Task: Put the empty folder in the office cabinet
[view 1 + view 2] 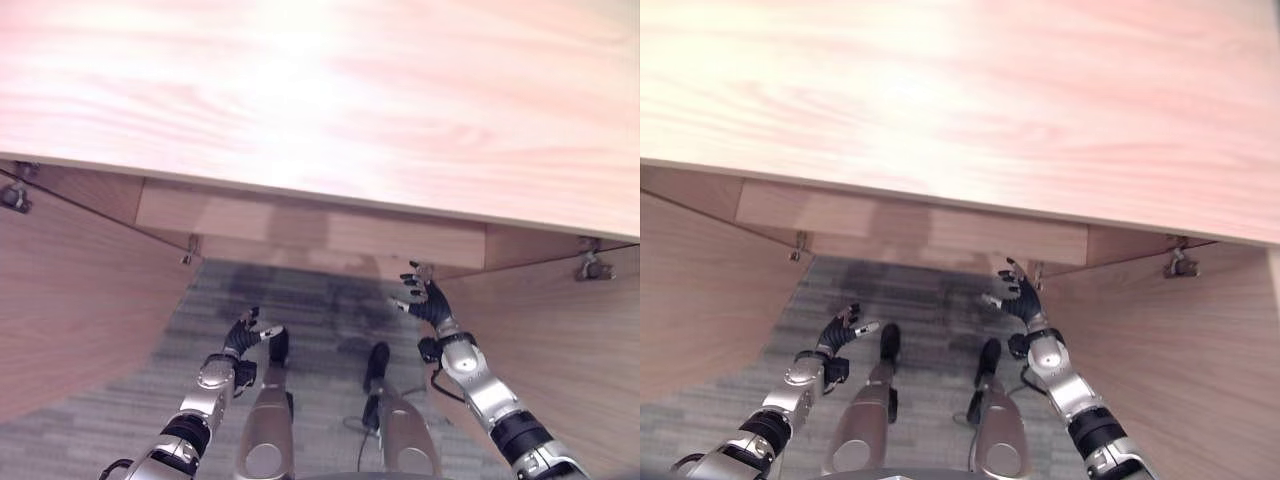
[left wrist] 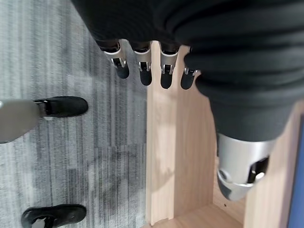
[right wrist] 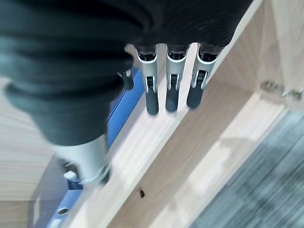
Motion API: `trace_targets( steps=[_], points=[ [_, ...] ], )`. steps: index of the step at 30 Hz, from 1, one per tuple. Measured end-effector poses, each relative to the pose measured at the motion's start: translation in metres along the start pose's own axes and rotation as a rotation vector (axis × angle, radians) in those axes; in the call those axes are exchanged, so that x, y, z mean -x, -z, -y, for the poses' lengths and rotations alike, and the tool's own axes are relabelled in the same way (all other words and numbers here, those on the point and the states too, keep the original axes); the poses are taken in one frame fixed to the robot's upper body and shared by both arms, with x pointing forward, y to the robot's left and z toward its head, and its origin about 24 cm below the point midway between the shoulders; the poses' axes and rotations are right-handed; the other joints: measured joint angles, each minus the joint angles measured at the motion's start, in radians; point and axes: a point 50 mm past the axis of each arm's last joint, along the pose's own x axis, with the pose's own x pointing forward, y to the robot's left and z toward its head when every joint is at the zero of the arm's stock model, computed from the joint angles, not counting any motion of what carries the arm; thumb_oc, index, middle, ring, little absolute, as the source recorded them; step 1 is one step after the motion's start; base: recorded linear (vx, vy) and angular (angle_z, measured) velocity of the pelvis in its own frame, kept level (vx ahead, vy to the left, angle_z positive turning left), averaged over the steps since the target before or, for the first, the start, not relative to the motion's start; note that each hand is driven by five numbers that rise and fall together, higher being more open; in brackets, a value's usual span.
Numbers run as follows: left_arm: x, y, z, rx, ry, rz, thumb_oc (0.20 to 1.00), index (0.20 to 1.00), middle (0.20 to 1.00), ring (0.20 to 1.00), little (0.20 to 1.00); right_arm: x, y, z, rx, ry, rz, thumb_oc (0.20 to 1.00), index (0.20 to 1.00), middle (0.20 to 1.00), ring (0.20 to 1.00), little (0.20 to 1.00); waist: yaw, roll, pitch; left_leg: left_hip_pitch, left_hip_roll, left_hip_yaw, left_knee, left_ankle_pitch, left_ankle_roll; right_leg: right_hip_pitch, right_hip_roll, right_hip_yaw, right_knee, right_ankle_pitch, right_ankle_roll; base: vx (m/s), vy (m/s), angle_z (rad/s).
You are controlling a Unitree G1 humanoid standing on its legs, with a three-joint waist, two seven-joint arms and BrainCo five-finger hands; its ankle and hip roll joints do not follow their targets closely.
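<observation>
Both robot hands, left [image 1: 243, 335] and right [image 1: 424, 298], open and empty at cabinet doors [image 1: 70, 300]; blue folder [image 3: 124, 107] apparently shelved, doors unshut.

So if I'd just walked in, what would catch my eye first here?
Probably the broad pale wooden cabinet top across the upper part of the head views, with both cabinet doors swung open below it. Then the two robot hands over the grey carpet: the left hand and the right hand, both with relaxed fingers, holding nothing. In the right wrist view, a blue folder sits inside the cabinet.
</observation>
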Motion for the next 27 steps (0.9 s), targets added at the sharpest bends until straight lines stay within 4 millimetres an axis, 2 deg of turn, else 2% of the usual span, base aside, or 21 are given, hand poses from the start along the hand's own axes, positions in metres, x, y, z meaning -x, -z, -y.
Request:
trace_targets(
  steps=[1, 2, 4, 6, 8, 10, 11, 12, 14, 15, 16, 18, 19, 20, 21, 22, 23, 24, 25, 26, 27],
  points=[
    [0.0, 0.001, 0.0, -0.001, -0.003, -0.001, 1.0, 1.0, 1.0, 1.0, 1.0, 0.005, 0.012, -0.003, -0.002, -0.006, -0.051, 1.0, 1.0, 1.0, 1.0, 1.0, -0.003, 0.003, -0.004, 0.009, -0.003, -0.014, 0.003, 0.001, 0.001, 0.014, 0.009, 0.045, 0.018, -0.022, 0.004, -0.04, -0.002, 0.49],
    [0.001, 0.002, 0.0, -0.009, -0.007, -0.006, 1.0, 1.0, 1.0, 1.0, 1.0, 0.01, 0.024, -0.01, -0.005, -0.024, -0.107, 1.0, 1.0, 1.0, 1.0, 1.0, -0.005, 0.004, -0.007, 0.014, -0.005, -0.038, 0.007, 0.002, -0.001, 0.024, 0.012, 0.131, 0.046, -0.057, 0.031, -0.01, -0.076, 0.49],
    [0.003, 0.008, 0.0, -0.012, -0.022, -0.026, 1.0, 1.0, 1.0, 1.0, 1.0, 0.015, 0.034, -0.02, -0.004, -0.056, -0.157, 1.0, 1.0, 1.0, 1.0, 1.0, 0.002, 0.003, -0.01, 0.026, -0.002, -0.049, 0.007, 0.005, -0.006, 0.047, 0.023, 0.159, 0.031, -0.074, 0.031, 0.04, -0.177, 0.21],
    [0.012, 0.033, 0.002, -0.002, -0.052, -0.103, 1.0, 1.0, 1.0, 1.0, 1.0, 0.027, 0.052, -0.03, 0.014, -0.099, -0.236, 1.0, 1.0, 1.0, 1.0, 1.0, 0.008, 0.028, -0.031, 0.079, 0.014, -0.07, -0.012, 0.01, -0.016, 0.139, 0.042, 0.142, -0.036, -0.065, 0.026, 0.05, -0.168, 0.21],
    [0.023, 0.052, 0.005, 0.025, -0.068, -0.15, 1.0, 1.0, 1.0, 1.0, 1.0, 0.041, 0.07, -0.032, 0.029, -0.112, -0.311, 1.0, 1.0, 1.0, 1.0, 1.0, 0.009, 0.045, -0.095, 0.089, 0.026, -0.086, -0.029, 0.01, -0.027, 0.165, 0.059, 0.125, -0.066, -0.064, 0.025, 0.02, -0.1, 0.27],
    [0.032, 0.066, 0.004, 0.027, -0.082, -0.192, 1.0, 1.0, 1.0, 1.0, 1.0, 0.047, 0.076, -0.034, 0.037, -0.118, -0.337, 1.0, 1.0, 1.0, 1.0, 1.0, 0.014, 0.055, -0.111, 0.109, 0.038, -0.097, -0.034, 0.014, -0.031, 0.197, 0.073, 0.118, -0.083, -0.06, 0.02, -0.08, -0.11, 0.21],
    [0.045, 0.083, 0.0, 0.032, -0.06, -0.225, 1.0, 1.0, 1.0, 1.0, 1.0, 0.057, 0.09, -0.029, 0.049, -0.116, -0.395, 1.0, 1.0, 1.0, 1.0, 1.0, 0.019, 0.074, -0.122, 0.117, 0.039, -0.127, -0.034, 0.024, -0.046, 0.246, 0.086, 0.096, -0.105, -0.06, 0.017, -0.13, -0.065, 0.63],
    [0.054, 0.087, -0.01, 0.029, -0.052, -0.21, 1.0, 1.0, 1.0, 1.0, 1.0, 0.067, 0.102, -0.019, 0.053, -0.092, -0.44, 1.0, 1.0, 1.0, 1.0, 1.0, 0.024, 0.097, -0.125, 0.117, 0.041, -0.159, -0.029, 0.029, -0.054, 0.266, 0.101, 0.088, -0.114, -0.069, 0.004, -0.2, -0.072, 1.07],
    [0.059, 0.089, -0.032, 0.008, -0.094, -0.213, 1.0, 1.0, 1.0, 1.0, 1.0, 0.078, 0.117, -0.003, 0.088, -0.066, -0.512, 1.0, 1.0, 1.0, 1.0, 1.0, 0.028, 0.124, -0.131, 0.091, 0.046, -0.217, -0.026, 0.044, -0.066, 0.279, 0.121, 0.064, -0.124, -0.087, -0.024, -0.09, -0.035, 1.0],
    [0.064, 0.099, -0.039, 0.017, -0.124, -0.262, 1.0, 1.0, 1.0, 1.0, 1.0, 0.08, 0.122, 0.004, 0.105, -0.062, -0.535, 1.0, 1.0, 1.0, 1.0, 1.0, 0.037, 0.146, -0.139, 0.079, 0.055, -0.213, -0.027, 0.036, -0.065, 0.279, 0.137, 0.059, -0.118, -0.086, -0.024, -0.09, -0.01, 0.61],
    [0.072, 0.115, -0.046, 0.035, -0.166, -0.346, 1.0, 1.0, 1.0, 1.0, 1.0, 0.079, 0.123, 0.009, 0.116, -0.052, -0.538, 1.0, 1.0, 1.0, 1.0, 1.0, 0.035, 0.169, -0.147, 0.066, 0.068, -0.171, -0.028, 0.025, -0.052, 0.28, 0.143, 0.046, -0.116, -0.085, -0.028, -0.17, -0.01, 0.42],
    [0.079, 0.129, -0.047, 0.041, -0.182, -0.423, 1.0, 1.0, 1.0, 1.0, 1.0, 0.077, 0.124, 0.008, 0.125, -0.065, -0.543, 1.0, 1.0, 1.0, 1.0, 1.0, 0.04, 0.186, -0.156, 0.064, 0.079, -0.108, -0.037, -0.001, -0.022, 0.282, 0.144, 0.039, -0.098, -0.086, -0.037, -0.15, 0.005, 0.43],
    [0.08, 0.132, -0.045, 0.05, -0.184, -0.444, 1.0, 1.0, 1.0, 1.0, 1.0, 0.078, 0.124, 0.005, 0.123, -0.08, -0.545, 1.0, 1.0, 1.0, 1.0, 1.0, 0.04, 0.177, -0.152, 0.066, 0.088, -0.066, -0.04, -0.026, -0.032, 0.284, 0.137, 0.02, -0.093, -0.088, -0.056, -0.22, 0.054, 0.49],
    [0.079, 0.133, -0.038, 0.056, -0.164, -0.449, 1.0, 1.0, 1.0, 1.0, 1.0, 0.078, 0.122, -0.004, 0.11, -0.111, -0.539, 1.0, 1.0, 1.0, 1.0, 1.0, 0.03, 0.135, -0.15, 0.066, 0.088, 0.049, -0.006, -0.044, -0.027, 0.284, 0.082, -0.007, -0.102, -0.078, -0.072, -0.23, 0.053, 0.47],
    [0.078, 0.135, -0.035, 0.073, -0.157, -0.465, 1.0, 1.0, 1.0, 1.0, 1.0, 0.078, 0.119, -0.011, 0.099, -0.133, -0.522, 1.0, 1.0, 1.0, 1.0, 1.0, 0.005, 0.097, -0.15, 0.071, 0.112, 0.296, 0.109, -0.081, 0.019, 0.314, 0.041, -0.04, -0.129, -0.043, -0.068, -0.2, 0.056, 0.58],
    [0.078, 0.136, -0.036, 0.088, -0.168, -0.479, 1.0, 1.0, 1.0, 1.0, 1.0, 0.08, 0.116, -0.017, 0.078, -0.146, -0.509, 1.0, 1.0, 1.0, 1.0, 1.0, -0.022, 0.062, -0.158, 0.093, 0.144, 0.467, 0.215, -0.098, 0.029, 0.336, 0.01, -0.063, -0.134, -0.045, -0.059, -0.09, 0.049, 0.66],
    [0.076, 0.134, -0.035, 0.077, -0.158, -0.47, 1.0, 1.0, 1.0, 1.0, 1.0, 0.09, 0.12, -0.02, 0.072, -0.163, -0.521, 1.0, 1.0, 1.0, 1.0, 1.0, -0.045, 0.045, -0.178, 0.146, 0.141, 0.46, 0.259, -0.105, 0.024, 0.36, -0.027, -0.084, -0.121, -0.058, -0.04, -0.08, 0.049, 0.8],
    [0.072, 0.131, -0.027, 0.075, -0.134, -0.456, 1.0, 1.0, 1.0, 1.0, 1.0, 0.099, 0.126, -0.016, 0.084, -0.167, -0.549, 1.0, 1.0, 1.0, 1.0, 1.0, -0.059, 0.053, -0.181, 0.185, 0.146, 0.443, 0.294, -0.072, 0.048, 0.38, -0.034, -0.095, -0.075, -0.076, -0.02, -0.07, 0.074, 0.89],
    [0.067, 0.126, -0.021, 0.085, -0.12, -0.432, 1.0, 1.0, 1.0, 1.0, 1.0, 0.109, 0.134, -0.012, 0.089, -0.158, -0.59, 1.0, 1.0, 1.0, 1.0, 1.0, -0.071, 0.068, -0.191, 0.202, 0.133, 0.429, 0.259, -0.086, 0.039, 0.391, -0.038, -0.125, -0.044, -0.075, -0.021, -0.08, 0.089, 0.91],
    [0.062, 0.119, -0.021, 0.083, -0.117, -0.399, 1.0, 1.0, 1.0, 1.0, 1.0, 0.112, 0.138, -0.013, 0.089, -0.159, -0.619, 1.0, 1.0, 1.0, 1.0, 1.0, -0.078, 0.08, -0.203, 0.218, 0.121, 0.413, 0.205, -0.082, 0.034, 0.353, -0.038, -0.13, -0.002, -0.11, -0.012, -0.07, 0.222, 0.92],
    [0.056, 0.109, -0.027, 0.067, -0.125, -0.356, 1.0, 1.0, 1.0, 1.0, 1.0, 0.105, 0.135, -0.016, 0.082, -0.164, -0.603, 1.0, 1.0, 1.0, 1.0, 1.0, -0.082, 0.086, -0.22, 0.218, 0.11, 0.372, 0.087, -0.066, 0.009, 0.284, 0.014, -0.104, -0.007, -0.143, -0.009, -0.08, 0.169, 0.9]
  ],
)
